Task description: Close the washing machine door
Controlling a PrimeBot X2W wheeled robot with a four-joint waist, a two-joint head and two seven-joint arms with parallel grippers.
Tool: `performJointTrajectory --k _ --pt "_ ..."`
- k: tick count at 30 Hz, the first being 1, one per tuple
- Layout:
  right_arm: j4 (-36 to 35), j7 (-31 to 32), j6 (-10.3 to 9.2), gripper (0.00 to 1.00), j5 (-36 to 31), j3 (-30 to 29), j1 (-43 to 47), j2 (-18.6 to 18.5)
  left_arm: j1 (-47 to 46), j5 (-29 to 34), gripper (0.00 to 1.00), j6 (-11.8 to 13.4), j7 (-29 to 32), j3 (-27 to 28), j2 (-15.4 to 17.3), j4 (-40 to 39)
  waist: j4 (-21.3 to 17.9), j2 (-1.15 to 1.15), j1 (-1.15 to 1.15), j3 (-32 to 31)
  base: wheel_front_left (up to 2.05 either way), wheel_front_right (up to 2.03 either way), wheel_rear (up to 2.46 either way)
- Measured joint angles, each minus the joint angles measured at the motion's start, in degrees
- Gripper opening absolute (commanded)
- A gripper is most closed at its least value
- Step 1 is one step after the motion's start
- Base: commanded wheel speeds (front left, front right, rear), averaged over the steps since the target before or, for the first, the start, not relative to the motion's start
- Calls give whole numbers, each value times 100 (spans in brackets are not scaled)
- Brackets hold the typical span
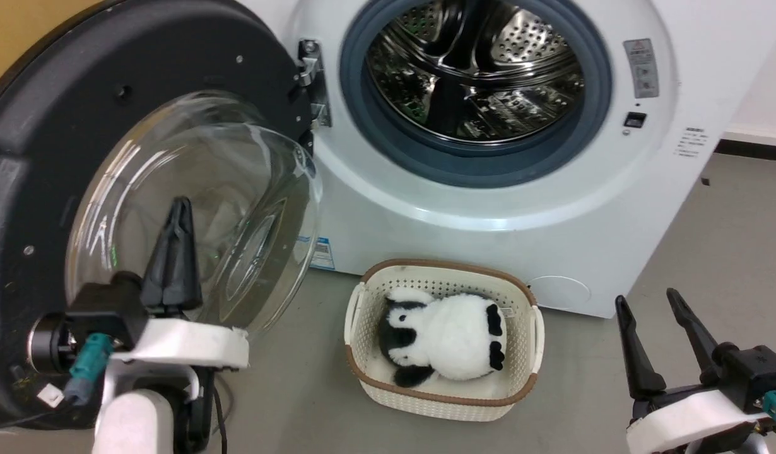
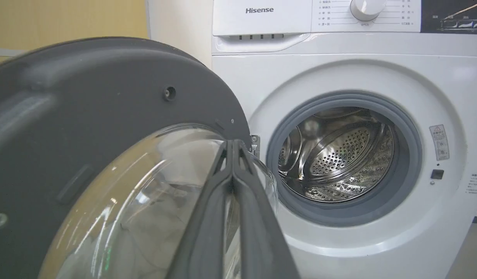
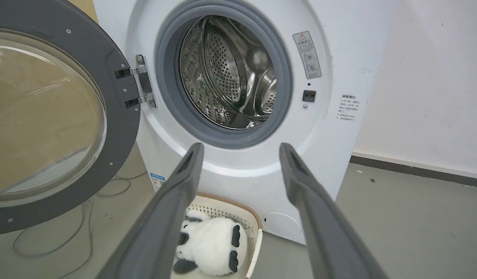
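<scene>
On a grey floor (image 1: 710, 252), the washing machine door (image 1: 47, 126) hangs wide open just beyond the left gripper (image 1: 180, 205), its fingers pinched together. The right gripper (image 1: 646, 297) gapes, empty.

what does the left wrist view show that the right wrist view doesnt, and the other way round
The left wrist view adds the Hisense control panel, its dial and the shut left gripper in front of the glass of the washing machine door. The right wrist view adds the basket with a panda plush and the open right gripper. Both share the open door, its hinge and the steel drum.
</scene>
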Motion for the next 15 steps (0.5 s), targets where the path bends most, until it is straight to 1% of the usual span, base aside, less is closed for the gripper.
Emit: performJointTrajectory --k 10,13,15 --pt "-29 -123 0 100 63 -140 -7 0 -646 -452 0 -147 -122 267 15 -121 501 0 0 76 0 0 0" --pt "-43 -156 0 100 93 -172 -9 0 -843 -634 0 -179 -153 376 71 -132 658 0 0 101 0 0 0" --pt "-51 -186 0 100 102 -171 -14 0 -1002 -870 0 -192 -197 532 149 -155 795 0 0 133 0 0 0"
